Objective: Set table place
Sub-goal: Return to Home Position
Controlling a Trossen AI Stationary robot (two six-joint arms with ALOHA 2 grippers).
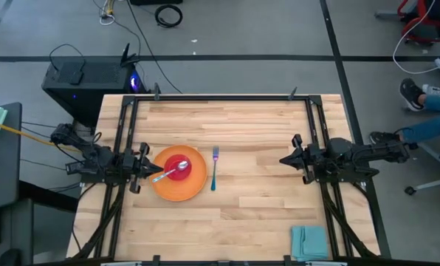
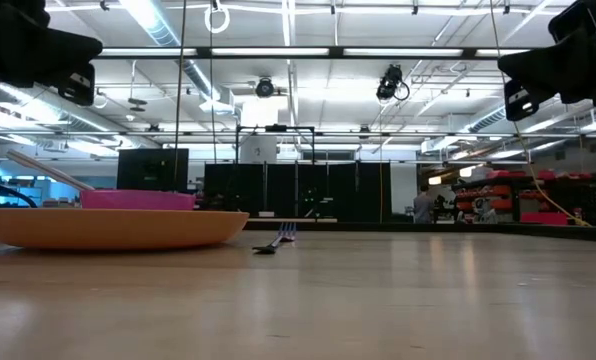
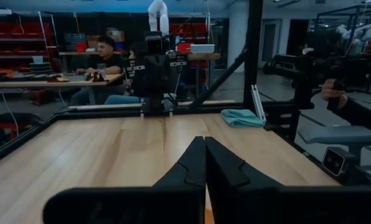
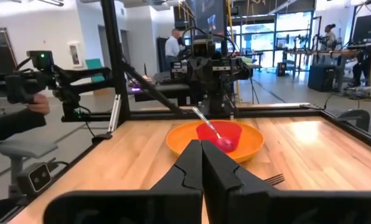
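Note:
A round orange plate (image 1: 192, 186) lies left of the table's middle and shows too in the right wrist view (image 4: 251, 142) and the low view (image 2: 108, 228). A pink-red cup (image 1: 180, 167) (image 4: 221, 134) stands on it. A silver spoon (image 1: 161, 176) (image 4: 204, 119) rests with its bowl in the cup, its handle slanting out toward the table's left. A blue-handled fork (image 1: 214, 170) (image 4: 274, 180) lies flat just right of the plate. My left gripper (image 1: 146, 168) (image 3: 205, 149) is shut and hovers at the plate's left edge. My right gripper (image 1: 285, 159) (image 4: 201, 149) is shut and raised, well right of the fork.
A folded teal napkin (image 1: 309, 241) (image 3: 242, 117) lies near the table's near right corner. Black rails (image 1: 220, 97) frame the tabletop. Bare planks stretch between the fork and my right gripper. People sit and stand beyond the table, and a hand (image 4: 39, 102) holds a device there.

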